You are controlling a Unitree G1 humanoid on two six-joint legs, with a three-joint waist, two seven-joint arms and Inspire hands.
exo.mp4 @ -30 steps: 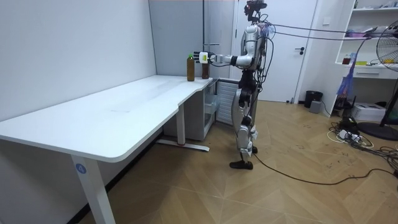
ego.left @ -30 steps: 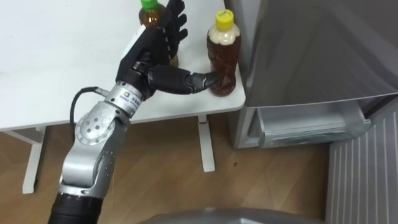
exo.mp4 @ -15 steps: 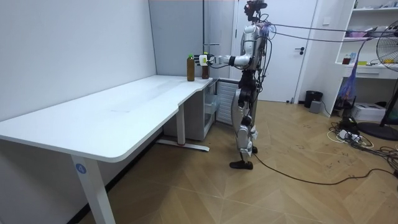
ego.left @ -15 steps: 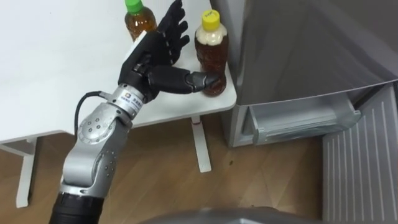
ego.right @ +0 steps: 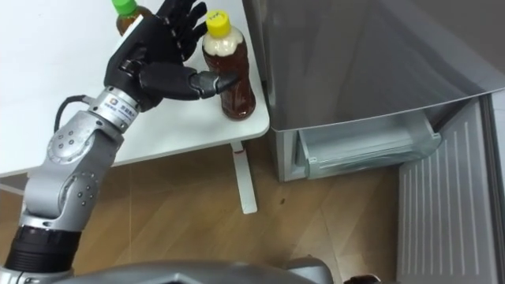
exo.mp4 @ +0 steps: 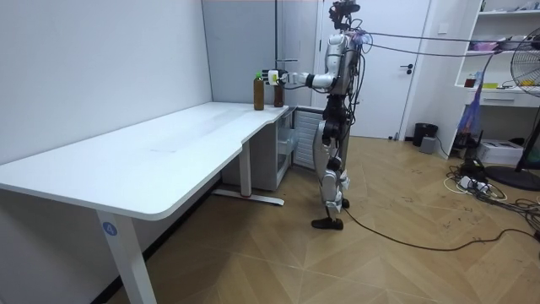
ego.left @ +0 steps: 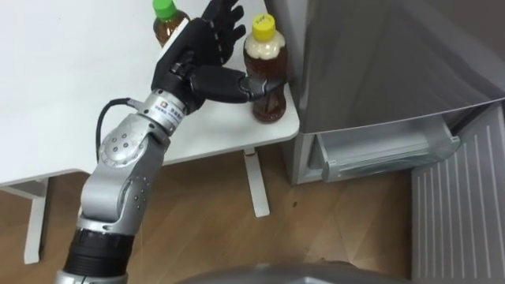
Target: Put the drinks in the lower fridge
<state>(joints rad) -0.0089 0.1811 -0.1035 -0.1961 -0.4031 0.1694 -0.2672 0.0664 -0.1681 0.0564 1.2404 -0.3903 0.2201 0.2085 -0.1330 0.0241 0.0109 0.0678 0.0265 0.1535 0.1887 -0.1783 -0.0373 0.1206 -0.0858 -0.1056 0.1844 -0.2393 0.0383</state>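
Yellow-capped drink bottle at white table corner, left hand with fingers spread, thumb in front of it, green-capped bottle behind

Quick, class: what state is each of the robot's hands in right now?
Left hand: open, fingers straight, thumb in front of the yellow-capped bottle.
Right hand: cannot be told.

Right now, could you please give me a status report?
Left hand open, thumb in front of yellow-capped bottle. Green-capped bottle behind, on table. Lower fridge open.
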